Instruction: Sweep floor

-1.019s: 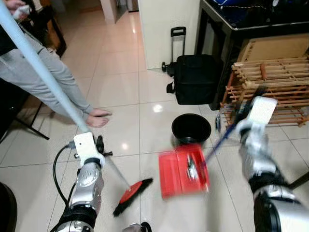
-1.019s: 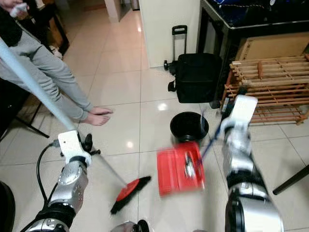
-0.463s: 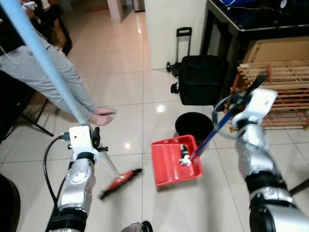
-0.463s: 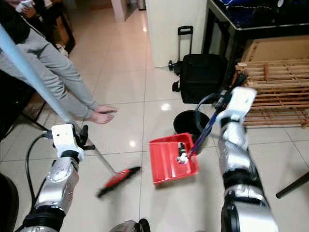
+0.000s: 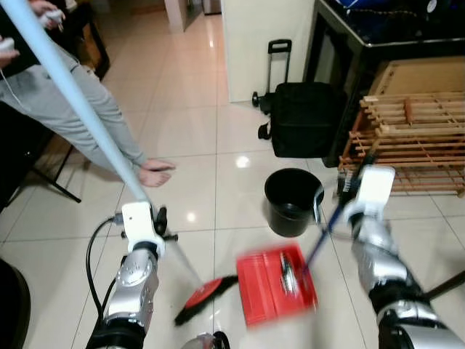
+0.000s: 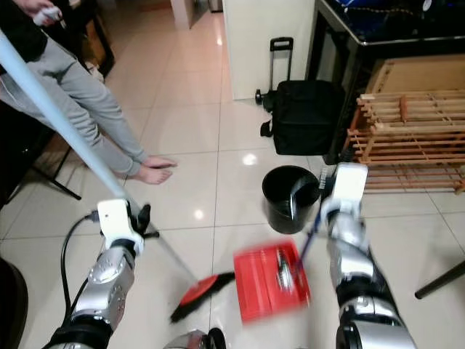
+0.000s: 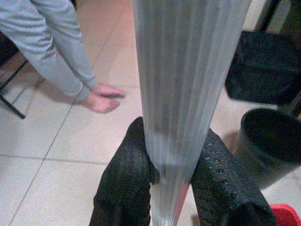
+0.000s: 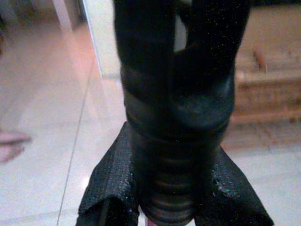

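Note:
My left gripper [image 5: 157, 221] is shut on the pale blue handle [image 7: 184, 94] of a broom, its black fingers [image 7: 126, 183] pressed on both sides. The broom's red head with black bristles [image 5: 206, 298] rests on the tiles just left of a red dustpan [image 5: 276, 286]. A whitish handle fitting sits in the pan. My right gripper [image 5: 347, 183] is shut on the dustpan's long blue handle [image 5: 322, 238], gripping its black top end [image 8: 176, 141]. A black bucket [image 5: 292, 199] stands just beyond the dustpan.
A barefoot person [image 5: 155, 173] in grey trousers sits at the left. A black wheeled bag [image 5: 305, 120] sits against the wall ahead. A wooden slatted rack [image 5: 410, 142] leans under a dark table on the right. Black stand legs [image 5: 43, 182] reach in at the far left.
The dustpan has come down and back from beside the bucket toward me. The broom head has swung right, up to the pan's left edge.

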Motion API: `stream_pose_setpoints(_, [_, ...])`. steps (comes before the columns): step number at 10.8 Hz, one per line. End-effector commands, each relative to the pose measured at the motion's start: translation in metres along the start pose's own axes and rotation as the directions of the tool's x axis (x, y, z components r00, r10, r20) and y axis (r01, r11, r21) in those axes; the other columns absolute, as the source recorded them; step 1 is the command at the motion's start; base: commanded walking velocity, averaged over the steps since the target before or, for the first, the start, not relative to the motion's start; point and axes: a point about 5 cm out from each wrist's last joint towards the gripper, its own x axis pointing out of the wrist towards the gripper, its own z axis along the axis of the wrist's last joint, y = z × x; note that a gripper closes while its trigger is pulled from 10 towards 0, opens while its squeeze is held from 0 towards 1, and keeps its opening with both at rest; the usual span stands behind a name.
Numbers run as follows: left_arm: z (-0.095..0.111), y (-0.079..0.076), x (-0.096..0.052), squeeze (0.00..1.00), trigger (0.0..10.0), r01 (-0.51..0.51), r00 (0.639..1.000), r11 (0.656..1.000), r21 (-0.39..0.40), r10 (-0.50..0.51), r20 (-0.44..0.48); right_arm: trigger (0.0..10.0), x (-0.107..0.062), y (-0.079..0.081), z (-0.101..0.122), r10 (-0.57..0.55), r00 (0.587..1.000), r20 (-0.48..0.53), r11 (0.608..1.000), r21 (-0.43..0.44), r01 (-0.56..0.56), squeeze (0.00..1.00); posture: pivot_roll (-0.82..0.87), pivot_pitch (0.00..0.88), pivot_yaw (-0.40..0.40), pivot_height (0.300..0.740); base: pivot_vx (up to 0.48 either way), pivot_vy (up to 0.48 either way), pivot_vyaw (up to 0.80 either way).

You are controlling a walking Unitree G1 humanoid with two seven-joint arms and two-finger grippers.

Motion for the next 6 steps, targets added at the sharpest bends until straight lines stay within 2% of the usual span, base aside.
stream_pose_setpoints(1, [0.006,0.01,0.002,0.0,10.0,-0.04,0.999,0.999,0.025,0.04,0.025,10.0,0.001,0.007,0.002,0.008,1.0,0.009,1.0,0.02,-0.008,0.0,-0.17,0.048,0.126,0.74,0.0,0.0,0.0])
stream_pose_setpoints(3, [-0.001,0.02,0.005,0.0,10.0,-0.07,0.997,0.997,0.02,0.07,-0.014,10.0,0.001,0.016,-0.004,0.014,1.0,-0.016,0.999,0.032,-0.014,0.0,-0.17,0.05,0.127,0.74,0.0,0.0,0.0])
stream_pose_setpoints(6, [0.006,0.017,0.01,0.0,10.0,-0.066,0.998,0.998,0.007,0.066,0.013,10.0,0.005,0.019,0.001,0.016,1.0,-0.002,0.999,0.037,-0.016,0.0,-0.17,0.051,0.127,0.74,0.0,0.0,0.0])
